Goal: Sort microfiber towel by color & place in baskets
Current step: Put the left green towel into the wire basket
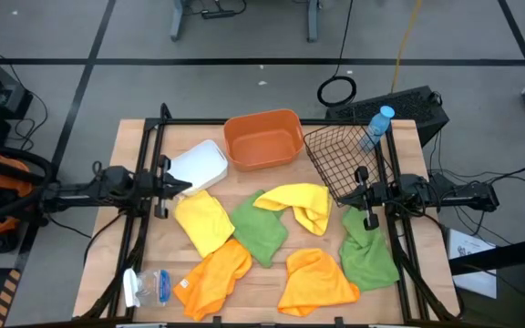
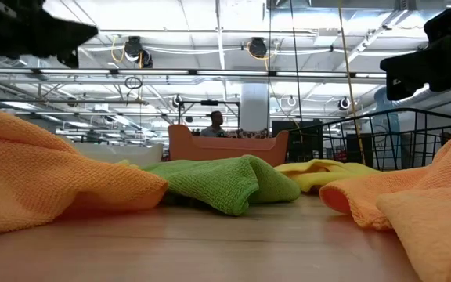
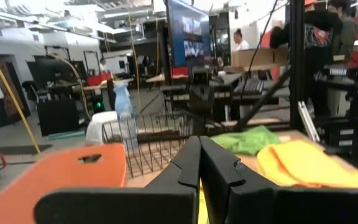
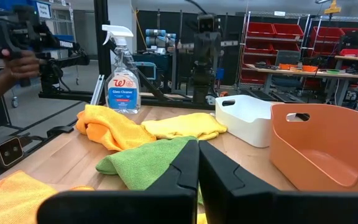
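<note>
A: What is sitting at the back?
B: A smooth orange tub (image 1: 262,138), a black wire basket (image 1: 341,160), a small white tray (image 1: 199,165).
A: The soft towels (image 1: 264,228)?
B: Lying crumpled in front.
A: And the grippers?
B: Left gripper (image 1: 180,185) and right gripper (image 1: 362,195) are hanging closed, holding nothing.

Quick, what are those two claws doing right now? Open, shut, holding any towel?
Left gripper: shut, holding nothing, above the table's left side.
Right gripper: shut, holding nothing, above the table's right side.

Closed left hand (image 3: 199,163) faces the orange tub (image 3: 55,171), wire basket (image 3: 148,140), green towel (image 3: 248,139) and yellow towel (image 3: 303,163).
</note>
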You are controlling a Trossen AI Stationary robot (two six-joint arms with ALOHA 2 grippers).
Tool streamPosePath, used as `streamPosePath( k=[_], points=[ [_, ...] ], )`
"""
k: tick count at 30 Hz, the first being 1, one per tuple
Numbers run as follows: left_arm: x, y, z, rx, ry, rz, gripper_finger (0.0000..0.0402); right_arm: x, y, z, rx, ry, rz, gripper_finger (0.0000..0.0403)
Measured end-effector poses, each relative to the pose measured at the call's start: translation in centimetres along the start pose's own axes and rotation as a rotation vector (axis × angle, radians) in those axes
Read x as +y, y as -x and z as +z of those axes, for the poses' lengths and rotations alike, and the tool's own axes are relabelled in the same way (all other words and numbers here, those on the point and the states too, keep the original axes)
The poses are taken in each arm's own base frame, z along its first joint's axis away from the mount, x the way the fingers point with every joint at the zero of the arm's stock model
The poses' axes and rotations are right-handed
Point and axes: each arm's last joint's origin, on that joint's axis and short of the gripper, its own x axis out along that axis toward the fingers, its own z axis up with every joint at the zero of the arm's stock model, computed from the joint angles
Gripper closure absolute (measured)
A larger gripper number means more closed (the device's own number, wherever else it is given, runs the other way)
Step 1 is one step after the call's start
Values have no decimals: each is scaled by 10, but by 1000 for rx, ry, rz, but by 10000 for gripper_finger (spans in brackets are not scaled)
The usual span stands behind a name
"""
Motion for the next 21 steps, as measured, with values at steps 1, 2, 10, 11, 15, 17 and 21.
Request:
streamPosePath(
  k=[1, 2, 10, 11, 15, 17, 21],
  points=[
    [1, 1, 5, 3, 6, 0, 393, 0, 0, 0, 0, 0, 0, 403],
    [1, 2, 9, 8, 12, -1, 393, 0, 0, 0, 0, 0, 0, 403],
    [7, 6, 53, 1, 16, 0, 393, 0, 0, 0, 0, 16, -1, 403],
    [7, 6, 58, -2, 16, 0, 393, 0, 0, 0, -1, 16, -1, 403],
    [9, 2, 75, 12, 23, -2, 393, 0, 0, 0, -4, 18, -1, 403],
    [11, -1, 85, 20, 42, -3, 393, 0, 0, 0, -5, 18, -1, 403],
    [13, -9, 101, 45, 64, -7, 393, 0, 0, 0, -6, 19, -1, 403]
  ],
)
